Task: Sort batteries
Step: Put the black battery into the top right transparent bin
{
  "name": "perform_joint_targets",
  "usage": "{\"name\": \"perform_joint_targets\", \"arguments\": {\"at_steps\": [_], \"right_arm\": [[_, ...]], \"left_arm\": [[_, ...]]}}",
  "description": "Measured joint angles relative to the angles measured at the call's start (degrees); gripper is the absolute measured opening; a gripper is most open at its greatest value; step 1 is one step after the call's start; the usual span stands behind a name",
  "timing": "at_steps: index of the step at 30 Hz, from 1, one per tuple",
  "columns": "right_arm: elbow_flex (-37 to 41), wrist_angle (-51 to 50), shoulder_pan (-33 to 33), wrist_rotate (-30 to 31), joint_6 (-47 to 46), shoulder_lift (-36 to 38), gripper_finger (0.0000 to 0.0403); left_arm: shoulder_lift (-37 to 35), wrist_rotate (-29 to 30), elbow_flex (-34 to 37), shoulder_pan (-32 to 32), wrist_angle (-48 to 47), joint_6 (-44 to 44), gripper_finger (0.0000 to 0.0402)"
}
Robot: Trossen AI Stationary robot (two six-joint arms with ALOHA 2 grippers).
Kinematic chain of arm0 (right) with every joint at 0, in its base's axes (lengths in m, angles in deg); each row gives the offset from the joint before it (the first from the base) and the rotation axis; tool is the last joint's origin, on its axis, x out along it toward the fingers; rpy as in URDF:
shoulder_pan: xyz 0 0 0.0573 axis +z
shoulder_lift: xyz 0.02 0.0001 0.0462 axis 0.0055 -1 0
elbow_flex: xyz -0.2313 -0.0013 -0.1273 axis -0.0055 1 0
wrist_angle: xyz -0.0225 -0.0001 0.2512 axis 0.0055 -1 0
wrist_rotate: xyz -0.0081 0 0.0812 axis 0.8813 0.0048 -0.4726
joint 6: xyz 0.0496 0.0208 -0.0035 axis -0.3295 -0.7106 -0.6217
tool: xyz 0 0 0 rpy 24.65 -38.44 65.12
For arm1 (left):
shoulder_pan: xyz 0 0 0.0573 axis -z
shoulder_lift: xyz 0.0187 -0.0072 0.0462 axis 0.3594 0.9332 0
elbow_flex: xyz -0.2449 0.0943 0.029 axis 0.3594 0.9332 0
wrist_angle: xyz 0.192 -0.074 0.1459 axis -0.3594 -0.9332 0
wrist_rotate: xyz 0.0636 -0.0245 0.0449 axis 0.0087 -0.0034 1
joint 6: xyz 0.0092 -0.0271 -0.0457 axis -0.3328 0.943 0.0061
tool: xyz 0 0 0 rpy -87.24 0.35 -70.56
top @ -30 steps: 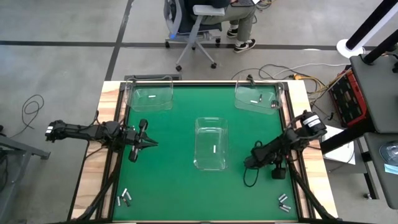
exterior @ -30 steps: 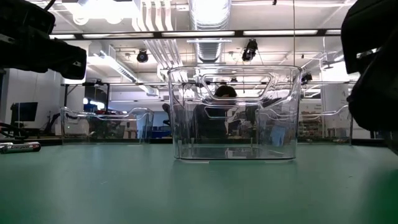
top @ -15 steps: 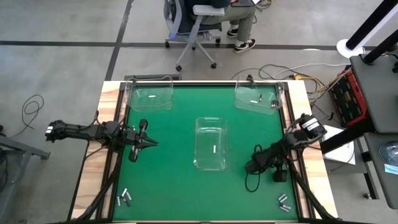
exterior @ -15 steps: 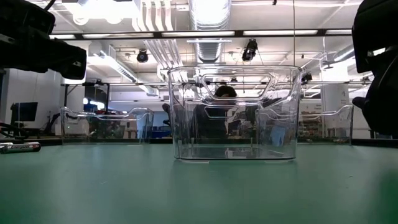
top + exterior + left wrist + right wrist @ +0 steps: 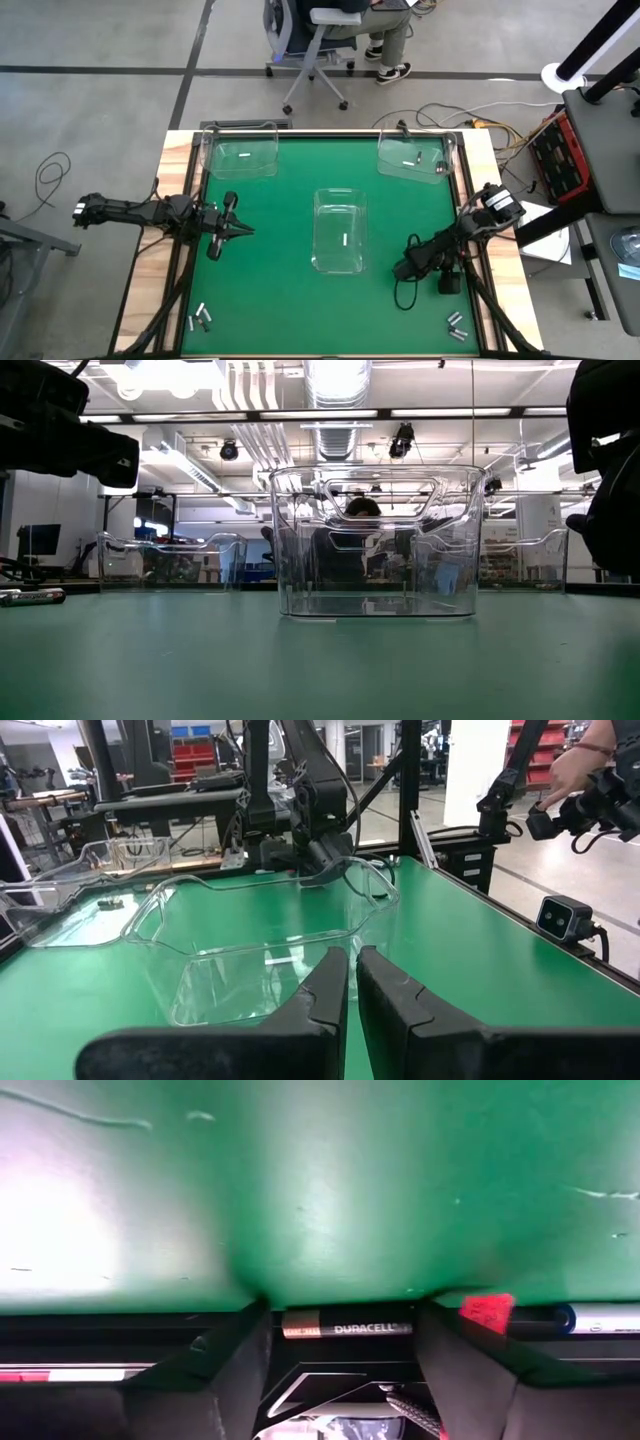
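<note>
R claw right of middle bin, slid bit further from bin, twd near-right battery pile. Duracell battery sits between its sides; can't tell if pinched or loose. Prob. going for next pick. L claw waits left of bin, clenched, empty.

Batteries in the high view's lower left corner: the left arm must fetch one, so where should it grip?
Probably an end battery of the group, across the middle of its barrel, coming straight down: they lie flat on the mat, side by side, so only an outer flank is free.
</note>
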Motion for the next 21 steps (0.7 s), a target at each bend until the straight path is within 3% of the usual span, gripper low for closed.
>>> {"name": "perform_joint_targets", "arguments": {"at_steps": [5, 21], "right_arm": [[-0.4, -0.3, 0.7, -0.6, -0.2, 0.0, 0.0220], [-3.4, 0.6, 6.2, -4.5, -4.2, 0.1, 0.0283]], "left_arm": [[0.0, 0.0, 0.0, 0.0, 0.0, 0.0, 0.0007], [0.0, 0.0, -0.1, 0.0, 0.0, 0.0, 0.0007]]}}
